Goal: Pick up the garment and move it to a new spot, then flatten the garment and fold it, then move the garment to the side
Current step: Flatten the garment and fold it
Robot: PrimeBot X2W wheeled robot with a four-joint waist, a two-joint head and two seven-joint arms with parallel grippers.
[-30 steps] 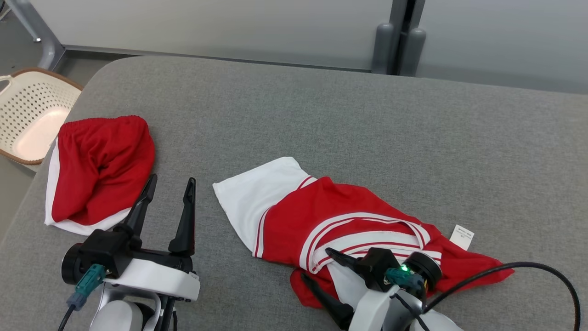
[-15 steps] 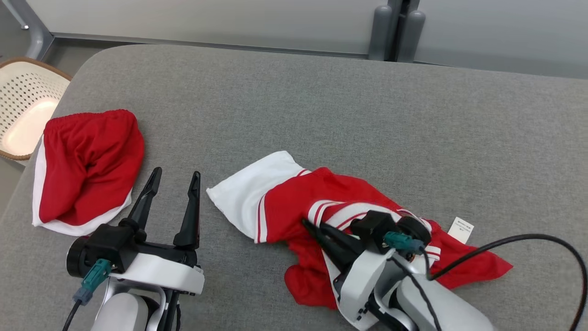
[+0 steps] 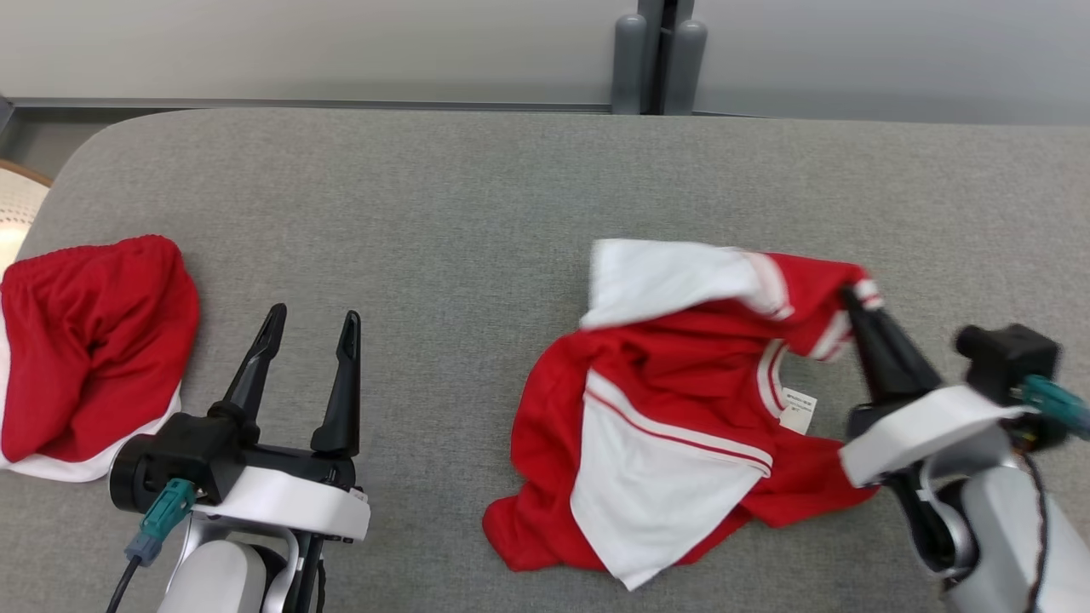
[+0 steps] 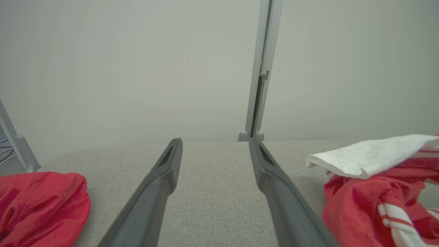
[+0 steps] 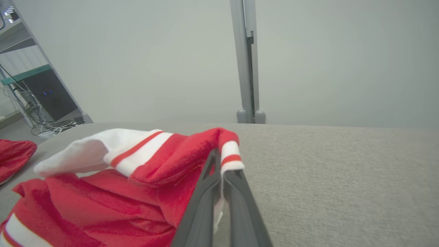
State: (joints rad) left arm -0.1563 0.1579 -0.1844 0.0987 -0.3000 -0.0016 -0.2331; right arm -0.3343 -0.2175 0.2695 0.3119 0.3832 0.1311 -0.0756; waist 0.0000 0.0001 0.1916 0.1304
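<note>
Here, nearest us, the left gripper (image 3: 313, 313) hangs low over the pad (image 3: 426, 213) with its two fingers spread and nothing between them. The right gripper (image 3: 854, 300) has its fingers pressed together on a red-and-white striped edge of the jersey (image 3: 664, 366), pinching that edge up off the pad.

The pad is a grey woven fabric, flat and wide, with a rounded corner at the far left. A pair of red shorts (image 3: 85, 340) lies bunched at its left edge, well apart from the jersey. A sliver of a pale basket (image 3: 13, 213) shows just off that edge.

The jersey sits right of centre, crumpled. Its near part is red with a white panel crossed by a thin red stripe. A small white label (image 3: 799, 410) shows by the neckline. Its far part is a white sleeve with red bands, draped toward the pinched edge.

Beyond the pad's far edge we see a plain pale wall (image 3: 341, 42), split by a grey post (image 3: 660, 55) with two rounded feet.
</note>
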